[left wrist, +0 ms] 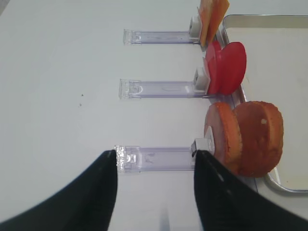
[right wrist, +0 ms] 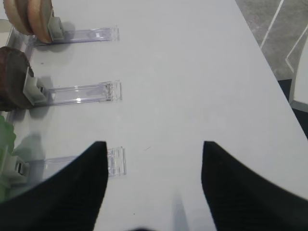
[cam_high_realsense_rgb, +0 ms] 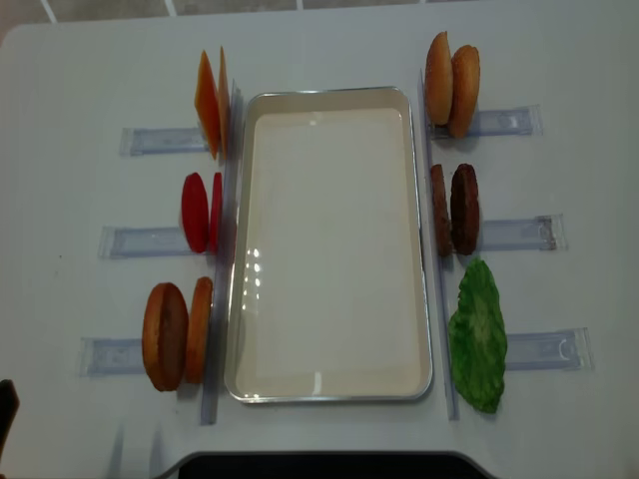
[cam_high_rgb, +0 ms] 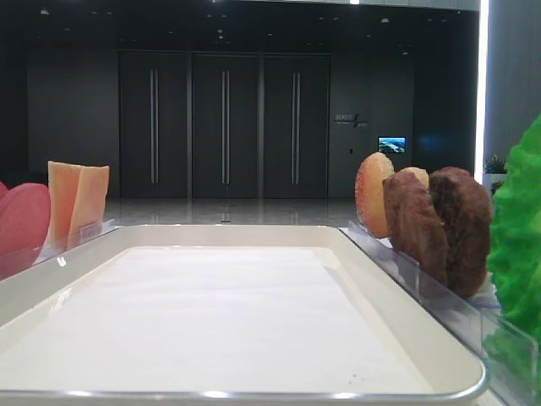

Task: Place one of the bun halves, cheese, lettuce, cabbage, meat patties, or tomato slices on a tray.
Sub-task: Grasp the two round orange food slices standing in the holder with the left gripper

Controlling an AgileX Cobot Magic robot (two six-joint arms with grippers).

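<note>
1. at the centre of the overhead view lies the tray [cam_high_realsense_rgb: 329,391], long axis running from 12 to 6 o'clock, with nothing on its white bottom.
2. at 9 to 11 o'clock of the tray, clear plastic holders [cam_high_realsense_rgb: 160,140] carry food standing on edge: the cheese [cam_high_realsense_rgb: 209,103] at about 11, the tomato slices [cam_high_realsense_rgb: 198,212] at 9, and two bun halves [cam_high_realsense_rgb: 176,335] at about 7.
3. at 1 o'clock of the tray stand two more bun halves [cam_high_realsense_rgb: 451,77]; at 3 o'clock the meat patties [cam_high_realsense_rgb: 455,209]; at about 5 o'clock the lettuce [cam_high_realsense_rgb: 478,335] leans against its holder.
4. in the low front view the meat patties [cam_high_rgb: 439,222] and a bun half [cam_high_rgb: 372,193] rise beside the tray's rim at 3 o'clock, the cheese [cam_high_rgb: 78,201] at 9 o'clock.
5. the left gripper [left wrist: 155,166] hangs over the white table [left wrist: 57,86] with its two dark fingers spread wide, pinching nothing; the clear holder strip shows between them, and the bun halves [left wrist: 245,137] stand at its 2 o'clock, just beside the right finger.
6. the right gripper [right wrist: 154,159] is also spread, with nothing between its fingers, over bare table; the nearest holder's end sits just beside its left finger [right wrist: 72,187] at 9 o'clock.
</note>
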